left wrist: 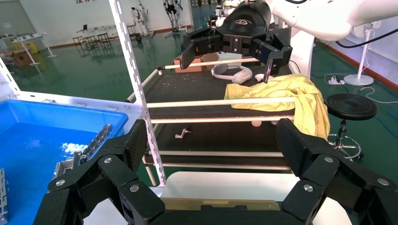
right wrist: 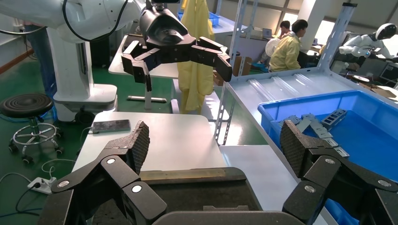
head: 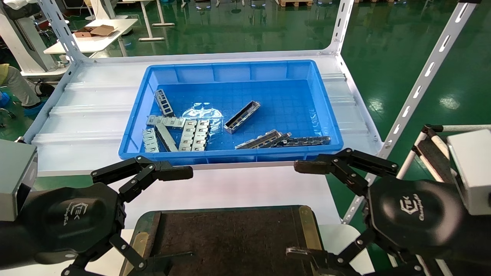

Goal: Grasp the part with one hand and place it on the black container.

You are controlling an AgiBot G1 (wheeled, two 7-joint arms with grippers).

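Both tools spread wide over black container, part in blue bin

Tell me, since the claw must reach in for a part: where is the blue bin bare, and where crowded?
The blue bin is bare along its far wall and right-hand side, beyond the lone metal channel. Its left near corner is crowded with slotted plates; more strips line the near wall. The black container is bare too.

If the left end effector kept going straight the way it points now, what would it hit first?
Probably the right end effector, open and facing it across the dark brown-black flat rectangular tray. The left end effector points sideways, and nothing else shows between them, though depth is unclear.
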